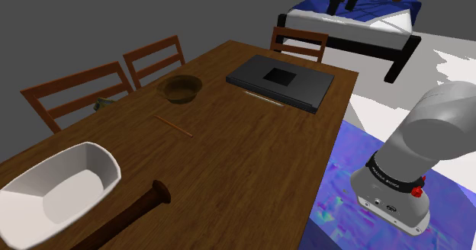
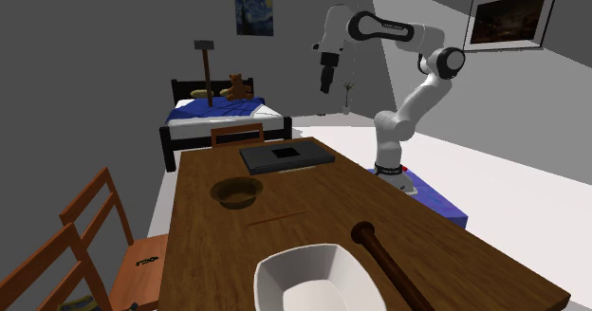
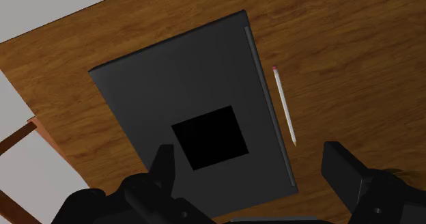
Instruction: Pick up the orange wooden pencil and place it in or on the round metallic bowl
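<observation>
Hovering over the dark slab (image 3: 171, 93) at the desk's (image 1: 259, 165) end (jaws wide, empty); approach step, likely needing descent onto orange pencil (image 1: 174, 125) mid-desk.

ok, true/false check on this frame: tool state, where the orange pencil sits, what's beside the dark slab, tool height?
1. The tool is open and holds nothing. True.
2. The orange pencil lies in the brown round bowl. False: it lies on the table, apart from the bowl.
3. A pale pencil lies alongside the dark flat slab. True.
4. The tool hovers low over the orange pencil. False: it hangs high above the table, over the dark flat slab.
</observation>
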`<state>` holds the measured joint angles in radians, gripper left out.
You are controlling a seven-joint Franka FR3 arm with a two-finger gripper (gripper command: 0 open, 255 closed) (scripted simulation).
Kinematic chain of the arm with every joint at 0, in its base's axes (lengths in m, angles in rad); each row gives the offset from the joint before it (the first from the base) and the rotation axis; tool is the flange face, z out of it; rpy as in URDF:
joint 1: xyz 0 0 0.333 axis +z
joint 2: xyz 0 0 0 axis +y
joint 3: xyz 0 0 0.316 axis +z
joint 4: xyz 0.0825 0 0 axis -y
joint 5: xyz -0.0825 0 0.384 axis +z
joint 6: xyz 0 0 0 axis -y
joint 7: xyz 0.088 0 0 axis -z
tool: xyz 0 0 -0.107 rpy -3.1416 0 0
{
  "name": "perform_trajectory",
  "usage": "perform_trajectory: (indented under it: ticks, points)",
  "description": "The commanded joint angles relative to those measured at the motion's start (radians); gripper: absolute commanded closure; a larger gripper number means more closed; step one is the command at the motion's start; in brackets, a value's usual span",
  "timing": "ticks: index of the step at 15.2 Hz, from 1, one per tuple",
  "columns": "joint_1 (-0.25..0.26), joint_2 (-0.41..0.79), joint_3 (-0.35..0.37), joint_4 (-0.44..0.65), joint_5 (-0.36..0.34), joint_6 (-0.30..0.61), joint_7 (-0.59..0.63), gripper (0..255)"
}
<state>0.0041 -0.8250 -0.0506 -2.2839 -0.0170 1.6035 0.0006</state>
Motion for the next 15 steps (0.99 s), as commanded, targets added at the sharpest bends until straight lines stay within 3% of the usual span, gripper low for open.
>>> perform_trajectory:
  ticks: [1, 15]
  points:
    - [0.0, 0.0, 0.0, 0.0, 0.0, 0.0, 0.0, 0]
    - [0.084, 0.311, 0.275, 0.06, 0.041, 0.202, 0.21, 0]
